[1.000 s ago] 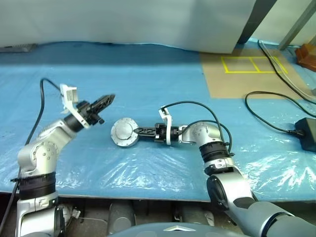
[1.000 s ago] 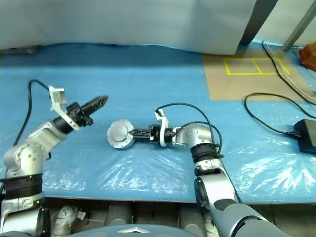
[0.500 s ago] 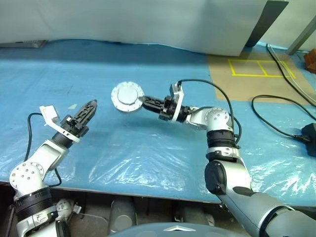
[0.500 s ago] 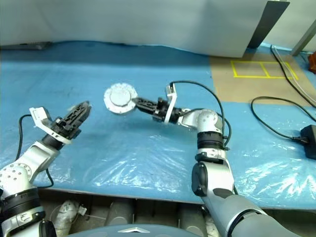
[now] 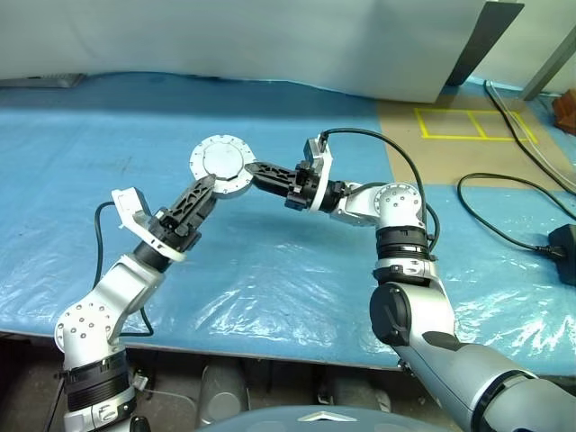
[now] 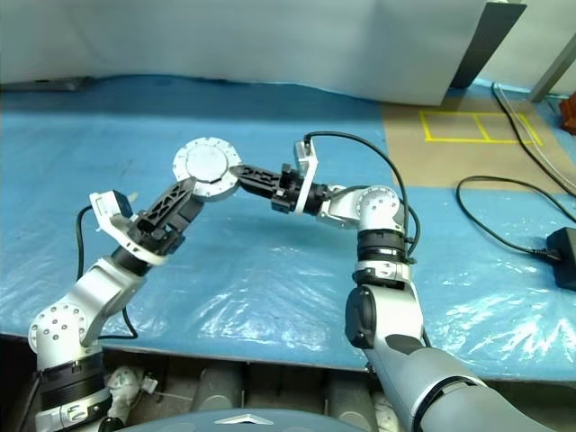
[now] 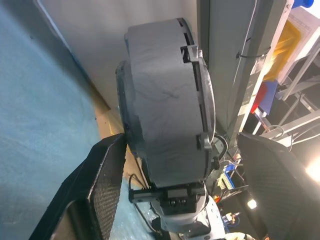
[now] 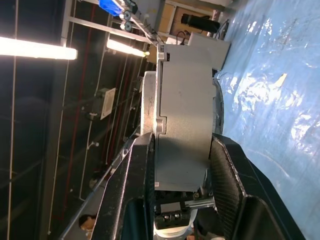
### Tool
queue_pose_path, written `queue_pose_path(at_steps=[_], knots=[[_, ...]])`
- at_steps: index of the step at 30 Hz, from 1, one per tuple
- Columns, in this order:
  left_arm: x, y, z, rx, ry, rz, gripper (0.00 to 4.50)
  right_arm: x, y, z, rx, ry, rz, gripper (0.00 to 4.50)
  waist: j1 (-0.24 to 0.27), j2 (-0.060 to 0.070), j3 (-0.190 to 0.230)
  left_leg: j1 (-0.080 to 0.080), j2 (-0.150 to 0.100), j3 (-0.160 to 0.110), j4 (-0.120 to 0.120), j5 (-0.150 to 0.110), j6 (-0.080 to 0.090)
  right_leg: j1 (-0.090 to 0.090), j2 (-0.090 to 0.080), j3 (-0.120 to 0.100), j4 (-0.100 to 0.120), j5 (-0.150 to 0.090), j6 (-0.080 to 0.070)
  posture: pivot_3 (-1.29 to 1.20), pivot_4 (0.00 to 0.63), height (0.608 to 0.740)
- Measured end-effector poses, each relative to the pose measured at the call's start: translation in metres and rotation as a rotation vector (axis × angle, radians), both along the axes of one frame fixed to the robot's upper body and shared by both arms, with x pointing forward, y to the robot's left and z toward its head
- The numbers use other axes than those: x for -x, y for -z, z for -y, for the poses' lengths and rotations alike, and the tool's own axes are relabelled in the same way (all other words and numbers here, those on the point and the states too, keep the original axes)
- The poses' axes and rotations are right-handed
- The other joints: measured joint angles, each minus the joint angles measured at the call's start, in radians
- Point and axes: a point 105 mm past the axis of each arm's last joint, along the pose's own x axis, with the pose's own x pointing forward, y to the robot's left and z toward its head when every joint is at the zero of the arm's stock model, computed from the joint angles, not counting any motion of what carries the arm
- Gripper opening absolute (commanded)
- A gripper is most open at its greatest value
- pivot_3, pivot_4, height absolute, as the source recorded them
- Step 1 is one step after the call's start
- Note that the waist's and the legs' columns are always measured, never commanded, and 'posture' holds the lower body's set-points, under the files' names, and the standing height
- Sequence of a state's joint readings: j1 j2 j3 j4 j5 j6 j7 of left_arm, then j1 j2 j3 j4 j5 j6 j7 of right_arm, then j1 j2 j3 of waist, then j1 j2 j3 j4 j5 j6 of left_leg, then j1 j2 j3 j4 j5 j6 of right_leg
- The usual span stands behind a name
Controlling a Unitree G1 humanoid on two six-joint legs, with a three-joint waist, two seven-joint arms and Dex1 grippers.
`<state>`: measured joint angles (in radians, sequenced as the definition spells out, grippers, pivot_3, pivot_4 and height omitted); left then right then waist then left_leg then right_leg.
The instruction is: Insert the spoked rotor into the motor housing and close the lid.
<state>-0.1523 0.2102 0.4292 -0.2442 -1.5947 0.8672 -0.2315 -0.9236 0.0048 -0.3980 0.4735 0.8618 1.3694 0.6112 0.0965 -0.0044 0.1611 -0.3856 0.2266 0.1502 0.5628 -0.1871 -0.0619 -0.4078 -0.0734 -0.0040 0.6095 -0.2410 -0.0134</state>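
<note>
Blue sheet: a blue plastic cover (image 5: 270,270) spreads over the table below my arms, wrinkled and shiny in its near part.
My left gripper: my left gripper (image 5: 200,193) reaches up and to the right from the left side. Its two black fingers stand apart, released, holding nothing. In the left wrist view the fingers (image 7: 100,185) flank the round body with a clear gap on one side; the other finger looks very near the body, and I cannot tell if it touches.
Motor housing: the motor housing (image 5: 220,166) is up in the air above the blue sheet, between my two grippers, resting on nothing below. It is turned on edge, so its flat round face with a ring of small bolts looks toward my head. From my left wrist its plain grey side wall (image 7: 165,115) shows, with a notch in the rim.
Lid: a thin grey cap sits on the housing's face as one closed body; I cannot make out a seam well enough to say more.
My right gripper: my right gripper (image 5: 255,174) comes in from the right and is clenched on the motor housing's edge. The right wrist view shows its fingers (image 8: 135,180) pressed on the two flat faces.
Floor at right: a brown patch with yellow tape squares (image 5: 468,123) and black cables (image 5: 504,189) lie well apart from my grippers.
</note>
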Motion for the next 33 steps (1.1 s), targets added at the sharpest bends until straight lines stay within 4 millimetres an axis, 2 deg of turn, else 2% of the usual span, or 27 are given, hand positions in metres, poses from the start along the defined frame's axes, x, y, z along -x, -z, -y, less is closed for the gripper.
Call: queue_pose_path(at_steps=[8,12,15,18,20,32,33], knots=[[-0.023,0.003,0.011,0.053,-0.017,-0.006,3.66,0.001,0.002,-0.001,0.027,-0.008,0.000,1.18,0.000,0.000,0.000,0.000,0.000,0.000,0.001,0.000,0.000,0.000,0.000,0.000,0.000,0.000,0.001,0.00,0.150,0.740],[-0.030,-0.002,0.023,0.059,0.008,0.015,3.66,0.001,0.003,-0.001,0.031,-0.010,-0.001,1.18,0.000,0.000,0.000,0.000,0.000,0.000,0.002,0.000,0.000,0.001,0.000,0.000,0.001,0.000,0.001,0.00,0.150,0.740],[-0.035,0.001,0.025,0.045,0.002,0.005,3.66,0.001,0.003,0.000,0.037,-0.009,-0.001,1.18,-0.001,0.000,0.000,0.000,0.000,0.000,0.003,0.000,0.000,0.000,0.000,0.001,0.002,0.001,0.001,0.00,0.150,0.740],[-0.037,0.002,0.026,0.037,-0.002,0.002,3.05,0.000,0.005,0.000,0.052,-0.004,-0.002,1.18,0.000,0.000,0.000,0.000,0.000,-0.001,0.003,0.000,0.000,0.000,0.000,0.001,0.003,0.001,0.001,0.00,0.150,0.740],[-0.038,0.003,0.025,0.040,0.000,-0.004,2.49,0.000,0.005,-0.001,0.060,0.001,0.001,1.18,0.000,0.000,0.000,0.000,-0.001,-0.001,0.004,0.000,0.000,0.000,0.000,0.001,0.003,0.001,0.001,0.00,0.150,0.740],[-0.047,0.005,0.036,0.028,-0.016,-0.015,2.47,-0.006,0.007,0.003,0.063,0.052,-0.001,1.18,0.000,0.000,0.000,0.001,0.000,-0.001,0.010,0.000,0.000,0.000,-0.001,0.002,0.011,0.000,0.001,0.00,0.150,0.740],[-0.048,0.005,0.036,0.027,-0.018,-0.016,2.47,-0.007,0.007,0.004,0.060,0.057,-0.001,1.53,0.000,0.000,0.000,0.001,0.000,-0.001,0.010,0.000,0.000,0.000,-0.001,0.002,0.011,0.000,0.001,0.00,0.150,0.740]])
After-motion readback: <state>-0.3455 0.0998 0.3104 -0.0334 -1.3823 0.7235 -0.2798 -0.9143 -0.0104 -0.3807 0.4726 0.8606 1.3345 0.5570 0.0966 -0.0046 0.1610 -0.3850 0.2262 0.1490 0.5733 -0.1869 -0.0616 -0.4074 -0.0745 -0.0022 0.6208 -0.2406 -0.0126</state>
